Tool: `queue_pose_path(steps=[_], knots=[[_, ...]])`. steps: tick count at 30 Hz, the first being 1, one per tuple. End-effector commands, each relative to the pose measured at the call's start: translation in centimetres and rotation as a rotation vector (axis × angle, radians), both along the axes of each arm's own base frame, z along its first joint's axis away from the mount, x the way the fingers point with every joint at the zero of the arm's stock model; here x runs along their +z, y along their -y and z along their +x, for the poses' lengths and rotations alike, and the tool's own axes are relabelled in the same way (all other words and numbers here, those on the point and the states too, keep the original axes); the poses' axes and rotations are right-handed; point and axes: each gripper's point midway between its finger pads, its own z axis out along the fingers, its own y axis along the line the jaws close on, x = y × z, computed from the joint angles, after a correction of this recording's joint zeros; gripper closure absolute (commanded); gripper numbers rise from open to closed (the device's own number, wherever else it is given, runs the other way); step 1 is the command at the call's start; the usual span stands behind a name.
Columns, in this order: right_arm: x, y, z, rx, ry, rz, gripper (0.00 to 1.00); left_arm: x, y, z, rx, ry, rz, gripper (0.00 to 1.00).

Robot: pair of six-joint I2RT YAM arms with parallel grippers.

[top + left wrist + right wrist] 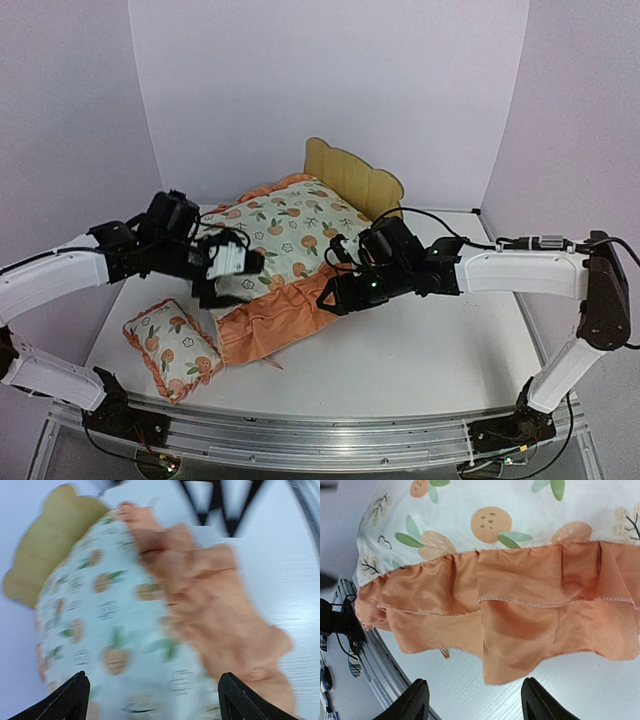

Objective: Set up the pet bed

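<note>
Pet bed (355, 180): far centre of the table (430, 350), beyond both grippers; only its light plywood headboard with scalloped, ear-like bumps shows, rising behind the cushion.
Mattress cushion (290, 235): lies over the bed frame and hides it; soft white fabric with an orange fruit print, and layered orange ruffles spilling to the near side.
Left gripper (155, 702): at the cushion's left near side, above the print; fingers wide apart, nothing between them; the view is blurred.
Right gripper (476, 702): at the cushion's right near side, over bare table just short of the ruffle hem; fingers apart, holding nothing.
Pillow (172, 348): small, same print, near left, apart from the cushion.
</note>
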Motion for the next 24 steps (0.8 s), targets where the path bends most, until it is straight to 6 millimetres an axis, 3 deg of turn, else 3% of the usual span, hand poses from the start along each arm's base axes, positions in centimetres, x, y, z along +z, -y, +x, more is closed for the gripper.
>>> queue_pose_path(steps=[1, 3, 6, 11, 14, 17, 22, 24], knots=[[-1.1, 1.6, -0.6, -0.020, -0.023, -0.059, 0.36, -6.0, -1.7, -9.2, -0.295, -0.075, 0.206, 0.06], [-1.2, 1.7, -0.7, -0.019, -0.030, -0.058, 0.36, -7.4, -2.5, -10.2, -0.367, 0.000, 0.264, 0.04], [-1.2, 1.4, -1.0, -0.011, -0.049, -0.047, 0.36, -8.8, -3.3, -9.8, -0.429, 0.152, 0.330, 0.02], [-1.7, 0.9, -1.4, 0.002, -0.091, -0.033, 0.38, -9.6, -3.0, -8.9, -0.467, 0.309, 0.344, 0.02], [-2.2, 0.4, -1.5, 0.010, -0.116, -0.026, 0.41, -9.5, -2.3, -8.5, -0.463, 0.362, 0.306, 0.08], [-2.3, -0.2, -1.8, 0.027, -0.133, -0.009, 0.45, -8.7, -1.5, -8.3, -0.460, 0.371, 0.259, 0.27], [-2.3, -0.4, -2.1, 0.041, -0.145, 0.004, 0.50, -7.9, -0.8, -7.0, -0.405, 0.391, 0.226, 0.68], [-2.2, -0.4, -2.4, 0.050, -0.146, 0.009, 0.51, -6.6, -0.3, -6.9, -0.381, 0.354, 0.189, 0.80]])
